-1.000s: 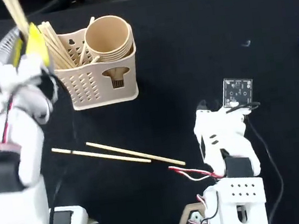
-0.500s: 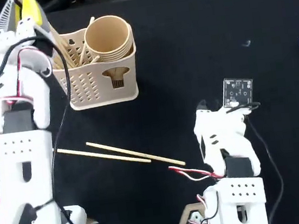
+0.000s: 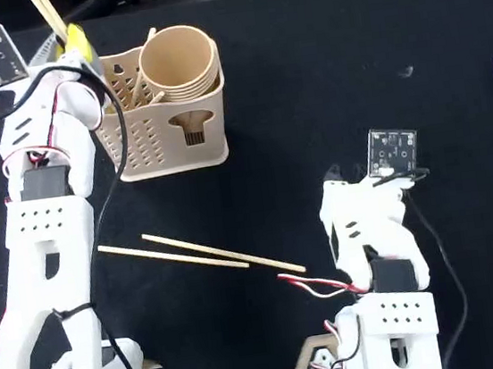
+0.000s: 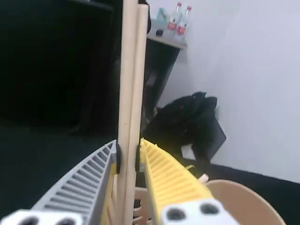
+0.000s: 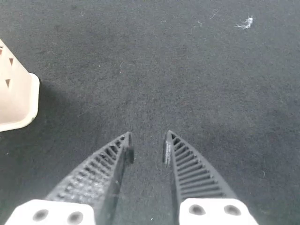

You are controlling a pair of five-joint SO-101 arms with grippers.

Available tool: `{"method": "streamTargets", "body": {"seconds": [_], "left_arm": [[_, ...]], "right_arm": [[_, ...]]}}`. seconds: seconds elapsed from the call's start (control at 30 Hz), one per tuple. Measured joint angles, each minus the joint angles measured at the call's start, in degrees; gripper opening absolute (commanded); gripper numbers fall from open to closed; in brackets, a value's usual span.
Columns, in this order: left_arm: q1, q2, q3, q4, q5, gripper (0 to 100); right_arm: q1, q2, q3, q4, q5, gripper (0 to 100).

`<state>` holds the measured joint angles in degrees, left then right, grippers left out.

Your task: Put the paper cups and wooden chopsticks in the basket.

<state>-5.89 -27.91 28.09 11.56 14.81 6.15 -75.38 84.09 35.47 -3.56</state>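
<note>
Beige basket (image 3: 168, 131) with dotted perforations, tan paper cups (image 3: 179, 62), pale wooden chopsticks (image 3: 196, 254), black table (image 3: 322, 67), yellow-grey left pincer (image 4: 127, 144).

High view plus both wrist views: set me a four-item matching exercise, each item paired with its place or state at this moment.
Items:
1. paper cups
2. loose chopsticks
3. left tool
4. right tool

States:
A. open, low over bare table
B. lying flat on the table
C. stacked inside the basket
D. shut on held chopsticks, by the basket

Pairs: 1-C, 2-B, 3-D, 4-A
</note>
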Motion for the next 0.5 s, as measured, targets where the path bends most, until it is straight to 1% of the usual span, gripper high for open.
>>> {"method": "streamTargets", "body": {"seconds": [0.07,0.3,0.43,0.5], "left_arm": [[0.0,0.0,0.0,1.76,0.0,16],[0.0,-2.11,-0.7,10.99,0.0,17],[0.0,-6.86,-0.97,15.38,0.0,17],[0.0,-10.64,-1.14,18.02,0.0,17]], "right_arm": [[0.0,0.0,0.0,0.0,0.0,11.3],[-0.18,0.0,0.0,0.0,0.0,11.3],[-6.33,0.0,0.0,2.37,4.31,11.4],[-10.99,0.0,0.0,4.75,6.86,12.1]]}}
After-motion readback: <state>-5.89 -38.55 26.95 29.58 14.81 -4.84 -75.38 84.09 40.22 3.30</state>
